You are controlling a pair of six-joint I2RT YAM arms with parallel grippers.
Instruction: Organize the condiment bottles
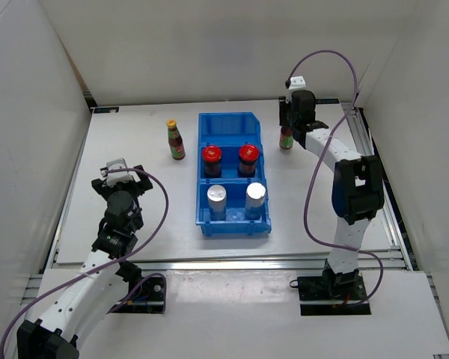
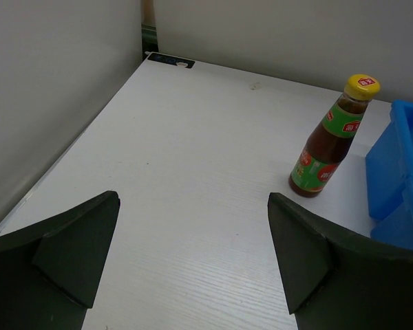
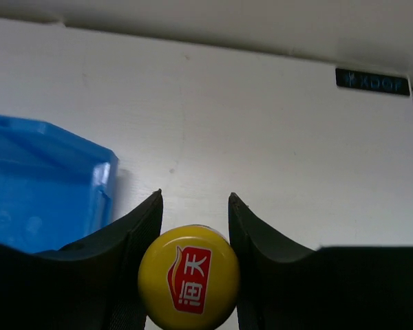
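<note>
Pick-up step: right hand (image 3: pixel 194 199) straddles yellow-cap bottle (image 3: pixel 189 285), standing on worktop (image 1: pixel 135 134) just right of blue bin (image 1: pixel 202 149). Fingers sit snug each side, can't tell if clamped. Left hand (image 2: pixel 193 199) wide open, empty, facing other bottle (image 2: pixel 327 141). Next, prob.: firm grip, lift straight, into bin's vacant far compartment.

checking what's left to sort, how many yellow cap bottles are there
2. The left bottle stands left of the blue bin. The right bottle stands right of it, between the fingers of the right hand. None seems hidden.
</note>
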